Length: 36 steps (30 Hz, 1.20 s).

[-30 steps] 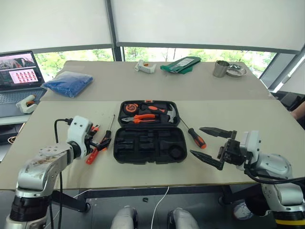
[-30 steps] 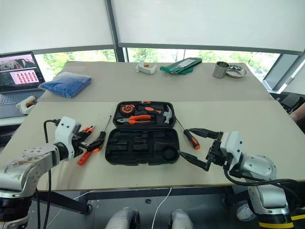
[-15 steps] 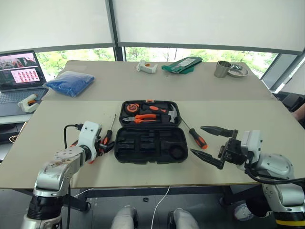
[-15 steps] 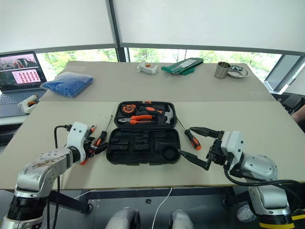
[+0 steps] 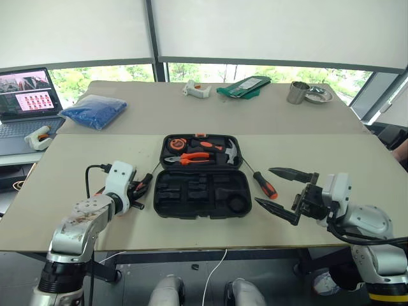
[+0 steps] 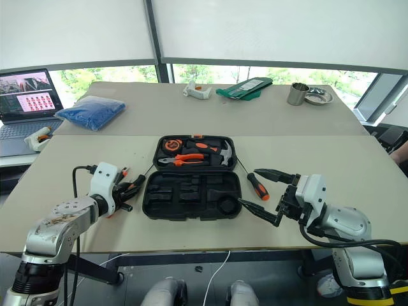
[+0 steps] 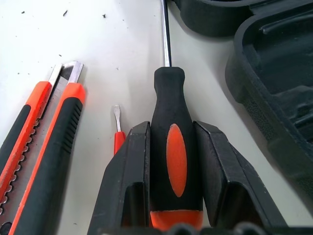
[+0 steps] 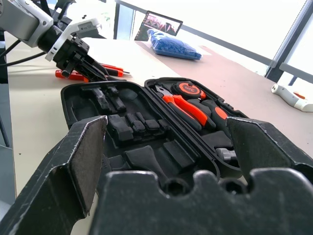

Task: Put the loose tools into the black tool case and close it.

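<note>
Left gripper [image 7: 173, 161] clamped on screwdriver [image 7: 172, 147] handle, shaft running straight ahead past the fingertips, black tool case [image 5: 201, 191] just beside it toward robot's right; right gripper [image 5: 282, 189] wide apart, empty, beyond case.

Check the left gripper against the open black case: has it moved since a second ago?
Yes. The left gripper has come in closer to the black case's left edge, and its fingers have closed around a screwdriver handle.
</note>
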Available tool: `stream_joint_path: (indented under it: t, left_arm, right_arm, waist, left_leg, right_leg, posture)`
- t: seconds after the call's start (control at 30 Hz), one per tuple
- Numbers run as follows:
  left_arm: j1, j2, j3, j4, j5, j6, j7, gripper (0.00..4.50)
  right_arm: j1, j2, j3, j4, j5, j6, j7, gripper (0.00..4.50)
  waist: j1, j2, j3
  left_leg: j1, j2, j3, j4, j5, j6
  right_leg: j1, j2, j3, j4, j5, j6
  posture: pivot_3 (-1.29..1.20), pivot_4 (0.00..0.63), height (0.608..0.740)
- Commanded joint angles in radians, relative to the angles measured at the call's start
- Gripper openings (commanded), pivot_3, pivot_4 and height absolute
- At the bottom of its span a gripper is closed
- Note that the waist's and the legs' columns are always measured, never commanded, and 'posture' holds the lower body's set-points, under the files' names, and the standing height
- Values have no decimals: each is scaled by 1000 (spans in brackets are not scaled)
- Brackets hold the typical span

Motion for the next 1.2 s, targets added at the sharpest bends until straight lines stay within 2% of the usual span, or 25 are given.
stream_joint_path:
  t: [0.03, 0.13, 0.2, 0.3, 0.43, 0.57, 0.67, 0.8, 0.83, 0.93, 1.07, 1.2]
  left_arm:
    - [-11, -21, 69, 7, 0, -128, -1, 866]
    - [-5, -55, 176, 33, -64, -248, -36, 866]
    - [1, -97, 257, 31, -169, -360, -134, 866]
    - [26, -81, 304, 27, -258, -403, -269, 866]
    - [-29, 127, 146, 117, -166, -575, -635, 866]
    - [-181, 213, -46, 233, -23, -696, -774, 866]
    - [-344, 207, -196, 359, 118, -776, -828, 866]
    - [-464, 175, -302, 559, 225, -925, -875, 866]
    - [-500, 148, -318, 629, 243, -962, -870, 866]
    - [-568, 85, -334, 791, 265, -1053, -871, 866]
    - [-618, 53, -363, 943, 307, -1202, -911, 866]
    - [-654, 33, -379, 1038, 350, -1256, -906, 866]
  right_arm:
    - [-9, -14, -23, -28, 20, 4, 4, 4500]
    - [-10, -16, -35, -27, 27, 2, 3, 4500]
    - [-17, -12, -49, -31, 48, 8, -4, 4500]
    - [-27, -7, -66, -39, 78, 26, -22, 4500]
    - [-57, -13, -80, -36, 115, 46, -15, 4500]
    - [-91, -38, -62, -9, 54, -30, 48, 4500]
    - [-126, -61, -32, 13, 31, -31, 82, 4500]
    - [-145, -57, -20, 53, 9, -48, 97, 4500]
    - [-152, -54, -22, 60, 9, -43, 90, 4500]
    - [-160, -53, -15, 70, 4, -36, 86, 4500]
    - [-153, -59, 4, 62, 6, -16, 100, 4500]
    - [-154, -59, 7, 62, 4, -10, 101, 4500]
  waist:
    - [0, 0, 0]
    - [0, 0, 0]
    - [-1, 0, 0]
    - [-3, 0, 0]
    - [-3, 0, 0]
    - [19, 1, 1]
    - [25, 1, 1]
    - [21, 1, 1]
    - [19, 1, 1]
    - [18, 1, 1]
    - [15, 1, 1]
    - [18, 1, 1]
  left_leg:
    - [0, 0, 0, 0, 0, 0]
    - [0, 0, 0, 0, 0, 0]
    - [0, 0, 0, 0, 0, 0]
    - [0, 1, 1, 0, 0, 0]
    - [0, 0, 1, 0, 0, 0]
    - [0, 0, 2, 0, 0, -1]
    - [-1, -1, 2, 0, 0, 0]
    - [-2, -2, 2, 0, 3, 5]
    - [-2, -2, 3, 0, 5, 10]
    - [-4, -1, 5, 0, 5, 10]
    - [-4, -1, 6, 0, 5, 10]
    - [-4, -1, 6, 1, 5, 10]
  right_leg:
    - [0, 0, 0, 0, 0, 0]
    - [0, 0, 0, -1, 0, 0]
    - [0, 0, 0, -1, 0, 0]
    - [0, 0, 0, -1, 0, 0]
    - [0, 0, -1, 0, 0, -1]
    - [0, -1, -2, -2, -3, -6]
    - [1, -3, -1, -3, -3, -6]
    - [0, -1, -1, -3, 0, -1]
    - [0, 0, -1, -2, 0, 1]
    - [-1, 1, -1, -1, -1, 1]
    - [-2, 1, -1, -1, -1, 1]
    - [-1, 1, -2, -1, 0, 1]
  posture:
    - [0, 150, 740]
    - [0, 150, 740]
    - [0, 150, 740]
    - [0, 150, 740]
    - [0, 150, 740]
    - [0, 150, 740]
    - [0, 150, 740]
    - [0, 150, 740]
    - [0, 150, 740]
    - [0, 150, 740]
    - [0, 150, 740]
    - [0, 150, 740]
